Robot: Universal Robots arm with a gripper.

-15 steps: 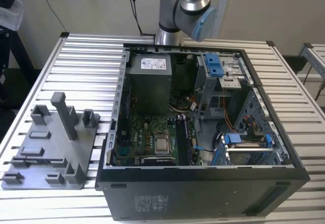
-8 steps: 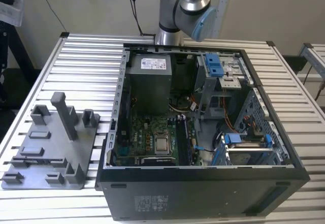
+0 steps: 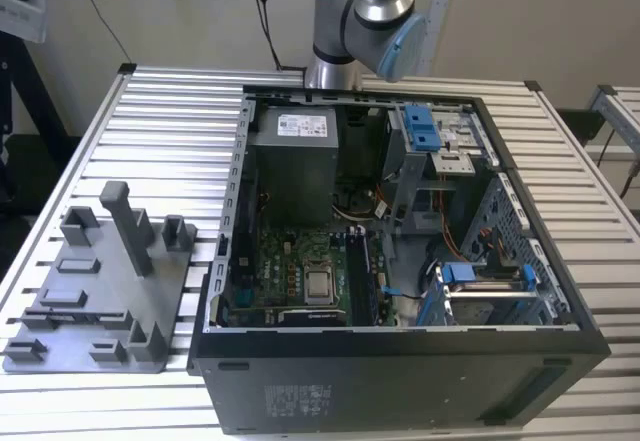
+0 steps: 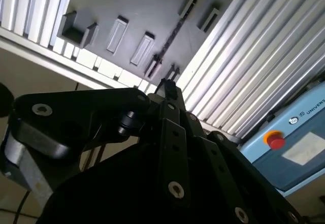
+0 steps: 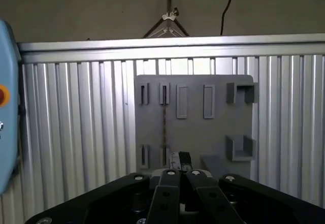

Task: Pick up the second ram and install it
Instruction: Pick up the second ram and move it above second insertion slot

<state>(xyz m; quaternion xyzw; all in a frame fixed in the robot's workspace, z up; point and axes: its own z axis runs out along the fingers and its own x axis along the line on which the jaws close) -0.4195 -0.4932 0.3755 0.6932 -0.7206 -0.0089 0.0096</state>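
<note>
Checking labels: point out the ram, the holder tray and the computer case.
second ram [image 5: 163, 125], first wrist view, its thin edge
holder tray [image 3: 175, 291], exterior view, bare base
computer case [image 3: 400, 386], exterior view, near wall

A silver table of ribbed aluminium slats [image 3: 160, 111] is carrying two things, both resting directly on its ribs. A grey plastic holder tray with upright posts and pockets [image 3: 100, 306] is lying flat toward the exterior view's left. Just beside it, a black metal computer case [image 3: 400, 386] is lying on its side, open face turned up.
</note>
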